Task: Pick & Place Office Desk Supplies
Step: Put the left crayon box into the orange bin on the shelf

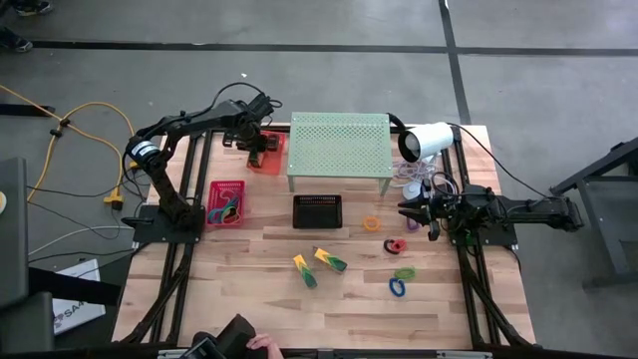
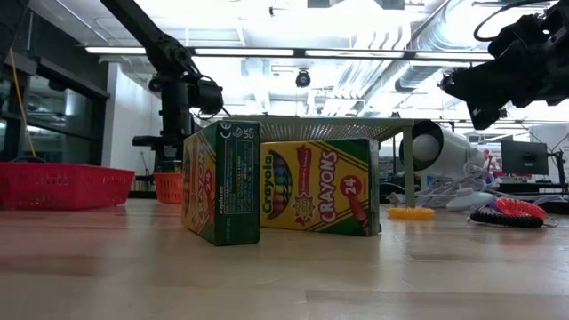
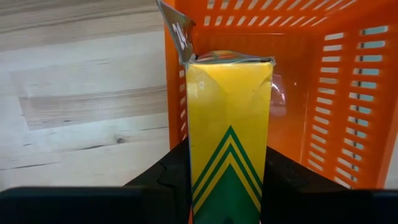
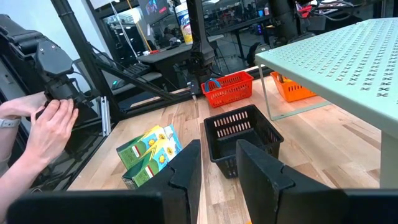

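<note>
A yellow-and-green crayon box (image 3: 229,124) sits between the fingers of my left gripper (image 3: 227,152), over the orange basket (image 3: 323,81) at the table's far left (image 1: 267,152). Two more crayon boxes (image 1: 304,270) (image 1: 330,260) rest on their long narrow sides on the table's middle, near the front. Orange (image 1: 372,223), red (image 1: 396,245), green (image 1: 404,272) and blue (image 1: 398,287) loops lie on the right. My right gripper (image 4: 217,158) hovers open above the table's right side (image 1: 407,211) and touches nothing. My left gripper pinches the crayon box between its two fingers (image 3: 171,180), one on each long side (image 3: 194,168). It comes from above, pointing down, fingers along the box. The box's far end, with an open flap (image 3: 177,31), points into the orange basket; whether it touches the floor I cannot tell.
A black basket (image 1: 317,211) stands in front of the pale-green perforated shelf (image 1: 339,148). A red basket (image 1: 225,202) holds a few items at the left. The white lamp (image 1: 427,140) and cables lie at the far right. A person's hand (image 4: 50,134) is at the near edge.
</note>
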Robot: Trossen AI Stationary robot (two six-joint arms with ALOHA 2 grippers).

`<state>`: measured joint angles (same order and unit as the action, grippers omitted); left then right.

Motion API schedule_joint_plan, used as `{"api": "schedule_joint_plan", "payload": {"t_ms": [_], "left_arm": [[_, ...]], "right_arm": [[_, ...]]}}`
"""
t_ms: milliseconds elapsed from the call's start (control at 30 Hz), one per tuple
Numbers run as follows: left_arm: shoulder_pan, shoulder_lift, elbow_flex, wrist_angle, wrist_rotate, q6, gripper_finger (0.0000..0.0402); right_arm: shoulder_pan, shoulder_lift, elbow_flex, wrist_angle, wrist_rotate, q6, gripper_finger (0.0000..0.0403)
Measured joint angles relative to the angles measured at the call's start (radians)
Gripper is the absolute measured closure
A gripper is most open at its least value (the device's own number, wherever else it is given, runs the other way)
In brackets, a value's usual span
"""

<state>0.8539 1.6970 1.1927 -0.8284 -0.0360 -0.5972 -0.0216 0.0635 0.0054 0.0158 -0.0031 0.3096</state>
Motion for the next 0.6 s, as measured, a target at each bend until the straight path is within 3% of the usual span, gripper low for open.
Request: {"api": "schedule_joint_plan", "payload": {"t_ms": [600], "left_arm": [[0.01,0.0,0.0,0.037,0.048,0.045,0.0263]], "right_arm": [[0.0,0.0,0.0,0.0,0.0,0.0,0.0313]]}}
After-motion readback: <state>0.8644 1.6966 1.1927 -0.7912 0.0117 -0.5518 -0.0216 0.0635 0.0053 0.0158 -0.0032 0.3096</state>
